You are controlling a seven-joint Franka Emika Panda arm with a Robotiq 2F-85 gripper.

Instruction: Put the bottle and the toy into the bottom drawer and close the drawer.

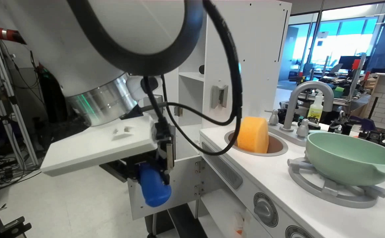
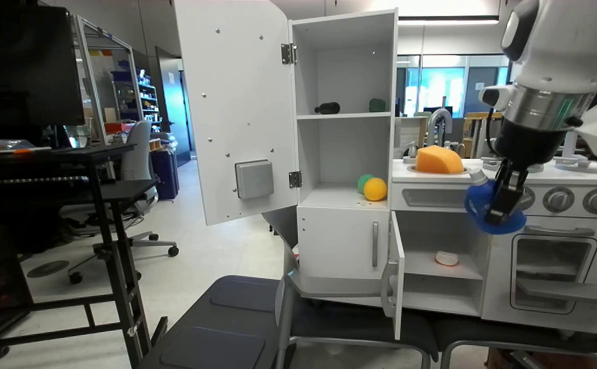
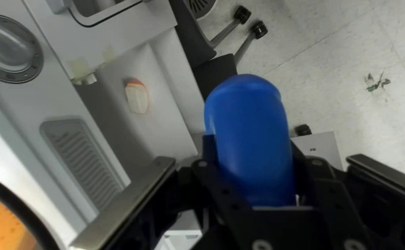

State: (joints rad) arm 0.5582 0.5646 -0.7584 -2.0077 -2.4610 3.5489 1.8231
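My gripper (image 2: 504, 202) is shut on the blue bottle (image 2: 475, 202). The bottle's white cap points up in that exterior view, and the bottle is tilted. It hangs in the air in front of the play kitchen's counter edge. In the wrist view the bottle (image 3: 247, 114) fills the space between the fingers (image 3: 251, 147). No pulled-out drawer shows. The low compartment (image 2: 439, 233) under the sink is open, its hinged door (image 2: 397, 287) swung outward. A small white piece with an orange edge (image 2: 447, 258) lies on its shelf. I cannot tell which thing is the toy.
The tall cupboard's upper door (image 2: 242, 102) stands open. A yellow ball (image 2: 375, 189) and a green ball (image 2: 364, 182) lie inside. An orange block (image 1: 252, 135) sits in the sink. A green bowl (image 1: 351, 158) rests on a burner. Chairs (image 2: 349, 318) stand in front.
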